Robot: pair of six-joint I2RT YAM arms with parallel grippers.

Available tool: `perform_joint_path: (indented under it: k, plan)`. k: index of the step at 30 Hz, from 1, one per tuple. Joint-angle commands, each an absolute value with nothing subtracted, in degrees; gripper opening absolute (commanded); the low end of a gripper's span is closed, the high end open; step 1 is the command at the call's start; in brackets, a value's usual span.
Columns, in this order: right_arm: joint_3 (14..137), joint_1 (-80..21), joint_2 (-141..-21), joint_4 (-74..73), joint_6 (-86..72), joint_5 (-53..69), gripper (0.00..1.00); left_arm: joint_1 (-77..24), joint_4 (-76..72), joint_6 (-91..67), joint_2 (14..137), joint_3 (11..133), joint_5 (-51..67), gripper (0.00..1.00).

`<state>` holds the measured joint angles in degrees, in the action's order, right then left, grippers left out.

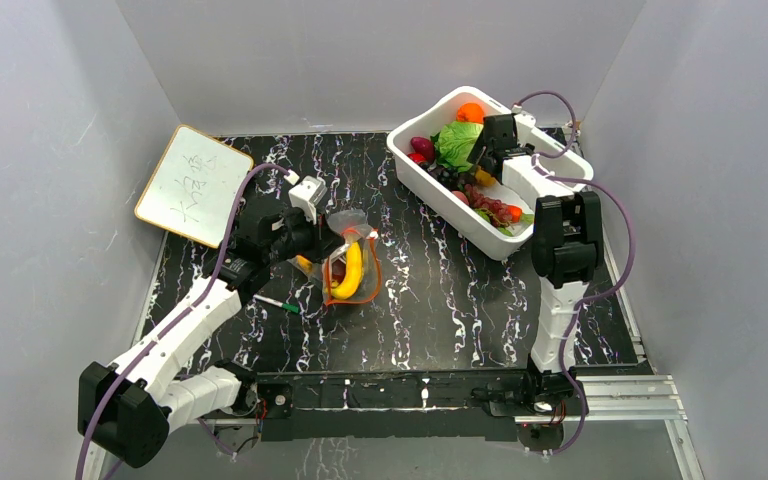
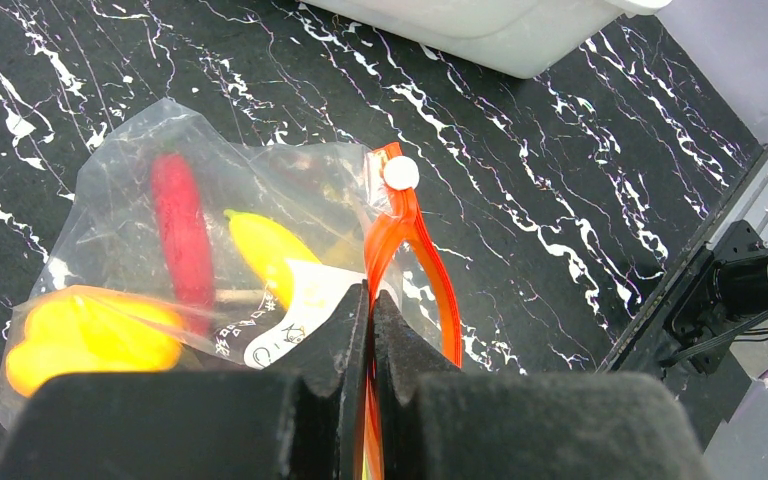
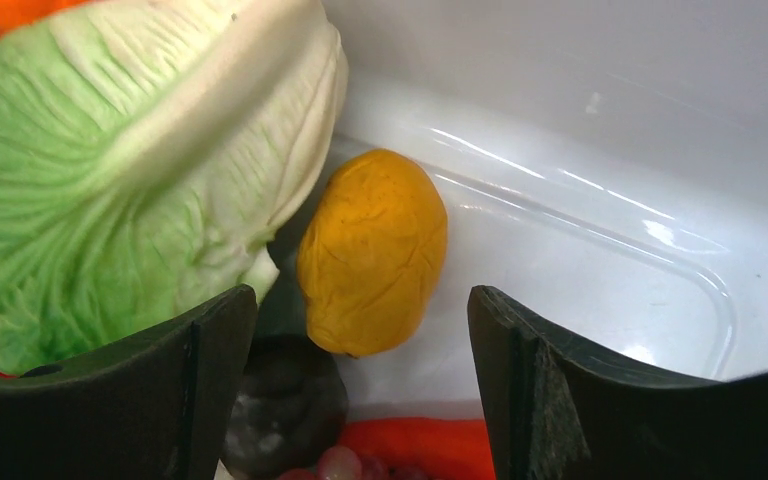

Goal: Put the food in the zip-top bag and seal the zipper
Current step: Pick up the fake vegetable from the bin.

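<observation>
Left jaws: closed, pinching the red-orange plastic zipper strip (image 2: 392, 235) at the rim of the clear crinkly zip-top bag (image 2: 130, 150). The bag lies on the black marbled bench (image 1: 440, 300), left of centre and well apart from the white rectangular plastic tub (image 1: 438, 195). Inside the bag are a red chilli-shaped toy (image 2: 182, 230), a yellow banana-shaped toy (image 2: 260, 245) and a yellow-orange pepper-shaped toy (image 2: 90, 335).

Right jaws: open and empty, down in the tub, standing either side of a yellow-orange oval toy fruit (image 3: 372, 250). A green-and-white lettuce-leaf toy (image 3: 110, 170) lies against that fruit. A dark rounded piece (image 3: 285, 400) sits just below it.

Risks from here (judgement):
- The oval fruit is rounded, so an off-centre close could squirt it toward the tub wall.
- One finger sits close under the lettuce leaf. Closing may catch the leaf as well, giving a weak or double grip.
- The strip is pinched at one spot only though the mouth stands wide open. A fruit brought over may strike the rim and drop onto the bench.
- The film is thin, so if the pinch slips the mouth collapses. A hard pull may tip out the pieces inside.
- The zipper is not yet sealed.
</observation>
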<state>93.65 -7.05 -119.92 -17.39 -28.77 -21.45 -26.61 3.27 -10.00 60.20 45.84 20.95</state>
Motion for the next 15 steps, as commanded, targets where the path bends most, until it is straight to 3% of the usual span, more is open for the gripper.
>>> perform_joint_path:
  k: [1, 15]
  plan:
    - [97.2, -6.4, -121.2, -12.7, -33.3, -23.2, 0.76, -26.9, 2.3, -9.0, 58.2, 45.7, 21.4, 0.00]
    - [97.9, -5.5, -124.3, -12.1, -35.1, -23.8, 0.75, -26.9, 2.2, -9.1, 57.9, 45.6, 21.2, 0.00]
